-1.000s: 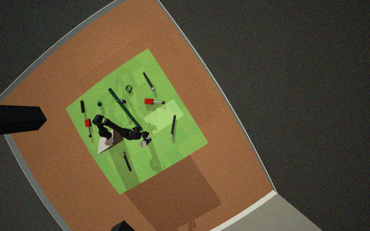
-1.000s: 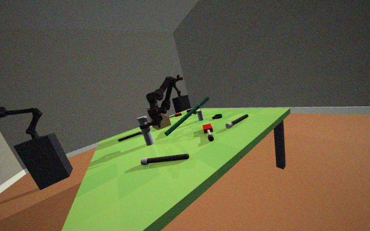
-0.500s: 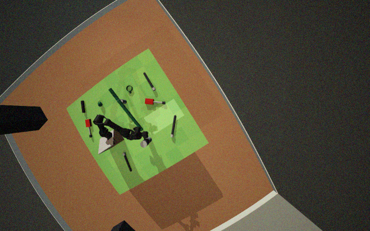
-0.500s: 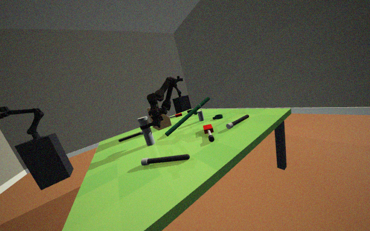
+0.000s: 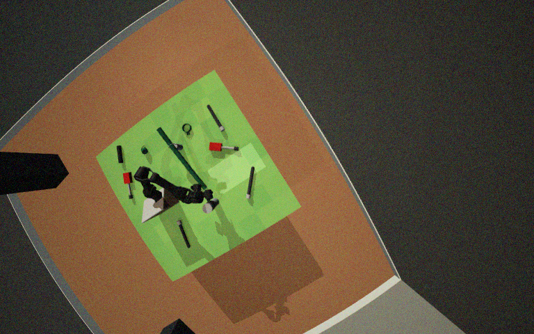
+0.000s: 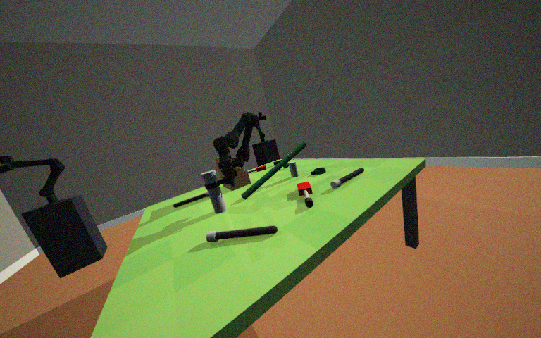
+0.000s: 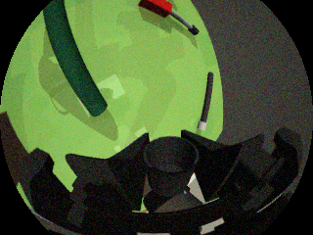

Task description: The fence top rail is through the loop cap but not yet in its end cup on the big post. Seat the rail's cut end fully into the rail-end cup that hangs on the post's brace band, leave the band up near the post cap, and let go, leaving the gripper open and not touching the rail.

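The dark green rail (image 5: 181,157) (image 6: 275,170) (image 7: 68,54) slopes through the loop cap on the small grey post (image 5: 179,147) (image 6: 293,169). Its lower end is outside the cup, low near the table and apart from the big post. The big grey post (image 5: 208,207) (image 6: 218,201) stands upright with its cap (image 6: 208,174) on top. The black rail-end cup (image 7: 171,164) is between my fingers, its mouth showing open and empty in the wrist view. My gripper (image 7: 164,134) is shut on this cup, close below the post cap. The fingers do not touch the rail. The brace band is mostly hidden.
On the green table (image 5: 275,200) (image 6: 159,274) lie red-headed tools (image 5: 215,147) (image 6: 303,187) (image 7: 157,7), several dark rods, including one rod (image 5: 250,181) (image 6: 247,232) (image 7: 207,100), and a dark ring (image 5: 183,127) (image 6: 318,170).
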Motion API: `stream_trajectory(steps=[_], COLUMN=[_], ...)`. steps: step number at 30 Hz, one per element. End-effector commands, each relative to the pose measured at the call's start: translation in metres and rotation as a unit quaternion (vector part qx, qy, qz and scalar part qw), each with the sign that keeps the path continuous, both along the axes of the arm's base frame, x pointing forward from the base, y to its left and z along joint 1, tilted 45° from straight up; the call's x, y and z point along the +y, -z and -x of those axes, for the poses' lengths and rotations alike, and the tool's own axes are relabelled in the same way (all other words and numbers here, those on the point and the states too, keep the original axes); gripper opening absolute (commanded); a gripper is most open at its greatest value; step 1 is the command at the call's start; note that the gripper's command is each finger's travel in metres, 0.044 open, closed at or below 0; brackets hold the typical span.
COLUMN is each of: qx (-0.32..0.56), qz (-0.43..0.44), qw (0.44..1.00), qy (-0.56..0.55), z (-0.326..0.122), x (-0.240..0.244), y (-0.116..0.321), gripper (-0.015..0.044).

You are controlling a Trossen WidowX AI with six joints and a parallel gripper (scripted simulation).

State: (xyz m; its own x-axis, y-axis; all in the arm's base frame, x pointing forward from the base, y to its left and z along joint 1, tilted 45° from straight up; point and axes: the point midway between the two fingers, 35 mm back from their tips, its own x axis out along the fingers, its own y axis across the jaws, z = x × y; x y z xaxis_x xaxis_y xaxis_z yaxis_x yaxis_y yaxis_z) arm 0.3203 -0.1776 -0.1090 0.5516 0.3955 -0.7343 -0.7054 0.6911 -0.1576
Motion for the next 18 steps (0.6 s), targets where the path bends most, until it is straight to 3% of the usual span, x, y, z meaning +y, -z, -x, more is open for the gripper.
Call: stream_trajectory(steps=[1, 18], qx=[-0.016, -0.054], qz=[0.005, 0.013], qw=[1.0, 0.997], qy=[-0.017, -0.058], z=[0.0049, 0.0149], x=[0.0016, 0.005], y=[-0.0001, -0.0016], gripper=[0.0, 0.0])
